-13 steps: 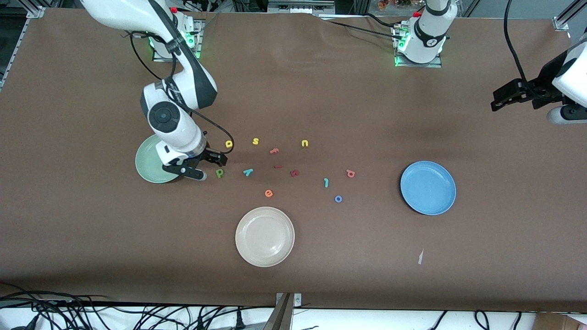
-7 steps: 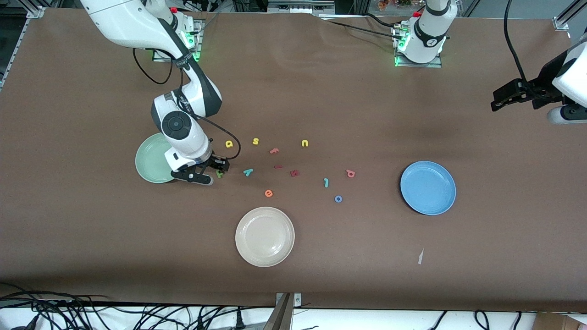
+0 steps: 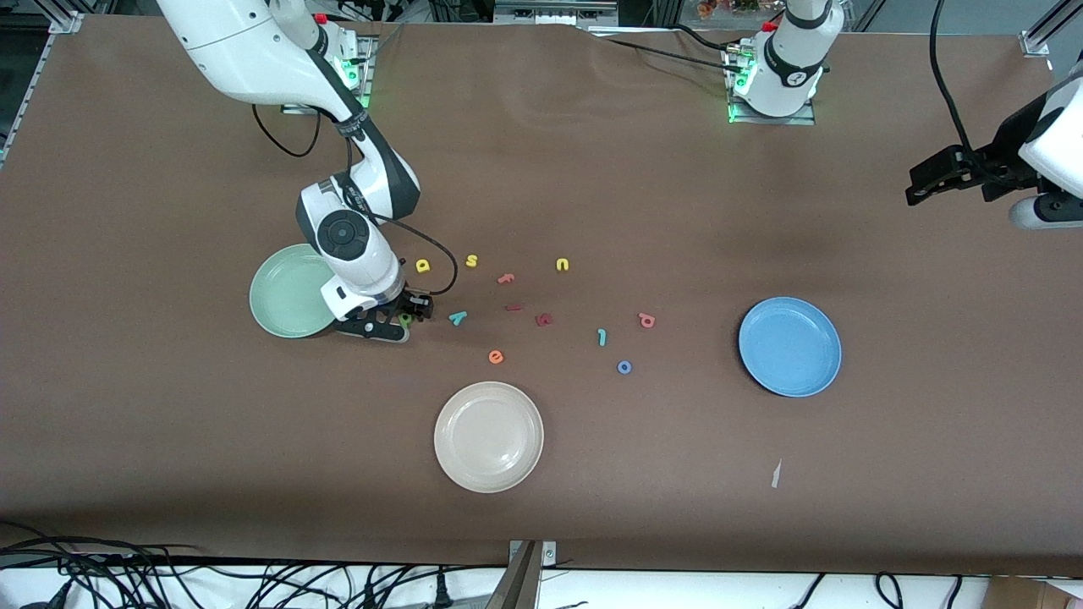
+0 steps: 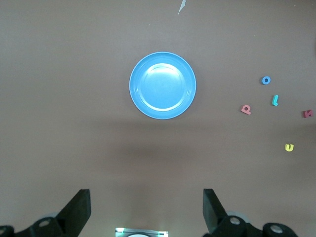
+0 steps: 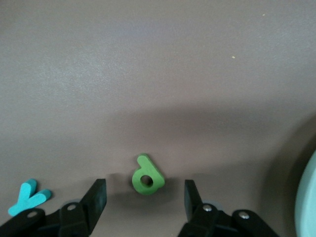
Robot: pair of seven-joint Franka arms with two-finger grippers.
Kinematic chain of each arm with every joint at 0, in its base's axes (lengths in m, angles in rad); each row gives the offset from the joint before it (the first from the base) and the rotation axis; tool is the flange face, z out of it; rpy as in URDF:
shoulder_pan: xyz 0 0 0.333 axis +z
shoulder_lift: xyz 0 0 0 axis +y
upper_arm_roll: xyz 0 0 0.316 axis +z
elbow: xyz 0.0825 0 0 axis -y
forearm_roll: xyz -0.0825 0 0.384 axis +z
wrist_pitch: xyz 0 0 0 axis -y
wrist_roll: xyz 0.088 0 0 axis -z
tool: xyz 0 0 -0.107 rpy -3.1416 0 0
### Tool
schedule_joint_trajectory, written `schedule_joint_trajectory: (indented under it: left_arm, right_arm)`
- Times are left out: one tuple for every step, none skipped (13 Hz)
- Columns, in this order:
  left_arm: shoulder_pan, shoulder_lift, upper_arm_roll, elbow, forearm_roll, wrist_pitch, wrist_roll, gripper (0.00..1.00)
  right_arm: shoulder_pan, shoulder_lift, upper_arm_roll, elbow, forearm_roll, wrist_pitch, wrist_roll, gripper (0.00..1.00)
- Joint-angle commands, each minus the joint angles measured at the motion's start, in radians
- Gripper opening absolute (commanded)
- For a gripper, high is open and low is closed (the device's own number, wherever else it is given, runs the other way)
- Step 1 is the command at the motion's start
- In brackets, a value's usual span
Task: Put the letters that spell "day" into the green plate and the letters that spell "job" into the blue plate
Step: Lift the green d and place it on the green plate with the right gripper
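My right gripper (image 3: pixel 405 320) is down at the table beside the green plate (image 3: pixel 283 292), open. The dark green "d" (image 5: pixel 146 177) lies flat between its fingers (image 5: pixel 98 193), with a gap on each side. The teal "y" (image 3: pixel 458 318) and yellow "a" (image 3: pixel 422 266) lie close by. Toward the blue plate (image 3: pixel 790 346) lie the teal "j" (image 3: pixel 601 337), blue "o" (image 3: pixel 624 367) and pink "b" (image 3: pixel 647 320). My left gripper (image 4: pixel 146 202) waits open and empty, high over the left arm's end of the table, looking down on the blue plate (image 4: pixel 163 85).
A cream-white plate (image 3: pixel 488 436) sits nearer the front camera. Other letters are scattered mid-table: yellow "s" (image 3: pixel 471 260), yellow "u" (image 3: pixel 563 265), pink "f" (image 3: pixel 506 277), orange "e" (image 3: pixel 496 357), two dark red pieces (image 3: pixel 543 320). A paper scrap (image 3: pixel 776 474) lies near the front edge.
My right gripper has come down to the "d" and now brackets it, with its fingers narrower than before. The left arm has not moved.
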Motion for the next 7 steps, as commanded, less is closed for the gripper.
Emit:
schedule_joint_trajectory:
  left_arm:
    - [-0.006,0.010,-0.002,0.027,0.023,-0.014,-0.002,1.00]
    - [-0.006,0.010,-0.001,0.027,0.023,-0.014,-0.004,1.00]
    - [-0.006,0.010,-0.002,0.027,0.023,-0.015,-0.005,1.00]
    - [-0.006,0.010,-0.002,0.026,0.021,-0.015,-0.007,1.00]
    - [-0.007,0.010,-0.004,0.027,0.020,-0.014,0.001,1.00]
    - [-0.007,0.010,-0.013,0.027,0.020,-0.014,0.004,1.00]
    - [-0.007,0.010,-0.033,0.029,0.021,-0.014,0.004,1.00]
  right_arm:
    - [0.000,0.014,0.000,-0.003,-0.017,0.015,-0.009,0.65]
    - [-0.002,0.013,-0.002,-0.003,-0.017,0.012,-0.026,0.60]
    - [-0.003,0.013,-0.002,-0.003,-0.017,0.010,-0.033,0.51]
    - [-0.003,0.014,-0.003,-0.003,-0.017,0.012,-0.033,0.43]
    - [-0.003,0.014,-0.003,-0.003,-0.017,0.010,-0.035,0.37]
    - [-0.003,0.014,-0.003,-0.003,-0.017,0.010,-0.035,0.32]
    - [-0.003,0.014,-0.003,-0.003,-0.017,0.009,-0.036,0.27]
